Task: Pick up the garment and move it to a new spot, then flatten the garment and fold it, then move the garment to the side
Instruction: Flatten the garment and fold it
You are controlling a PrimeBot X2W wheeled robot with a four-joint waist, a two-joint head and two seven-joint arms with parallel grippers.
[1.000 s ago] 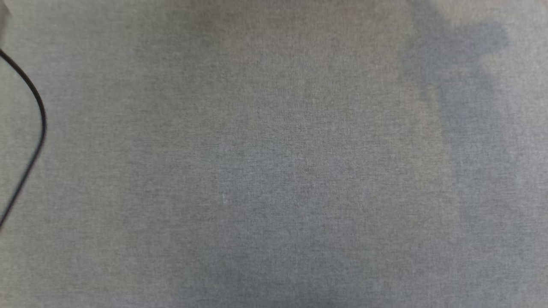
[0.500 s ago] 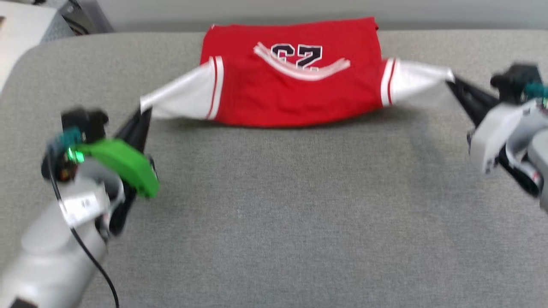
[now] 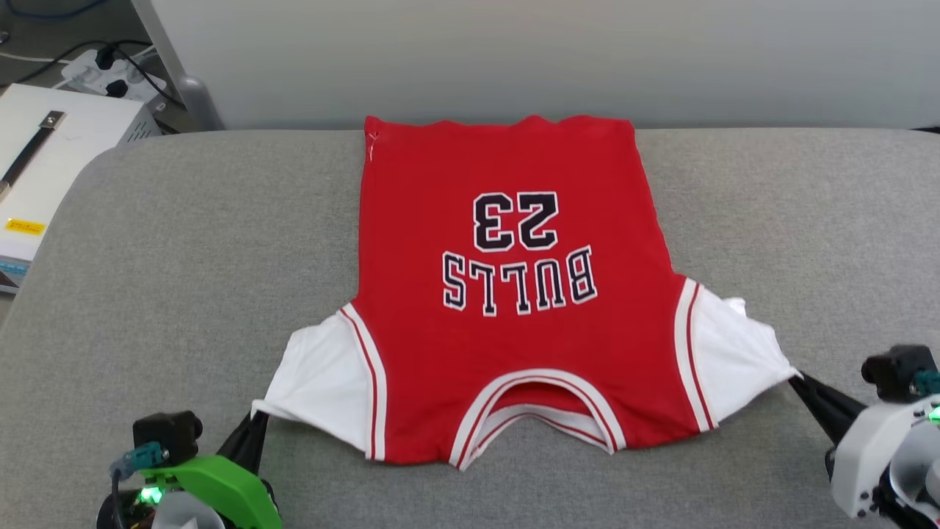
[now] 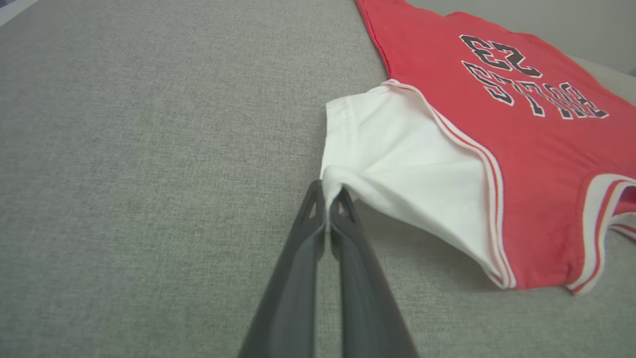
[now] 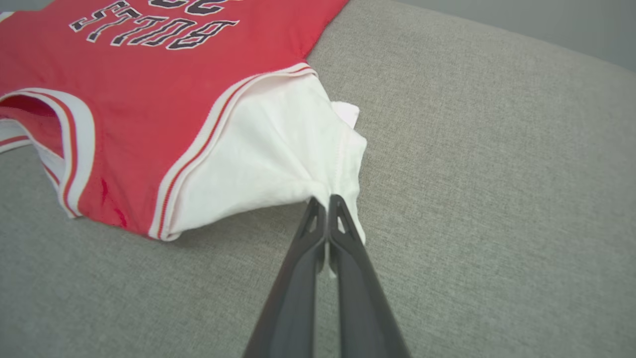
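Note:
The garment (image 3: 507, 294), a red jersey T-shirt with white sleeves, lies spread flat on the grey table with its "BULLS 23" print up and its collar toward me. My left gripper (image 3: 258, 420) is shut on the tip of the garment's left white sleeve (image 4: 397, 164), pinched between its dark fingertips (image 4: 325, 191). My right gripper (image 3: 797, 378) is shut on the other sleeve (image 5: 278, 159), cloth held between its fingertips (image 5: 323, 204). Both sleeves are drawn outward and lifted slightly off the table near the grips.
The grey cloth-covered table (image 3: 183, 257) has bare surface to the left, right and front of the garment. Its far edge meets a pale wall (image 3: 514, 59). A white box (image 3: 44, 162) and cables with a power strip (image 3: 103, 66) sit beyond the table's left corner.
The head camera has tilted, so the whole picture shifted. The garment, bunched and hanging between the grippers half a second ago, now lies spread flat. Both grippers have come nearer me.

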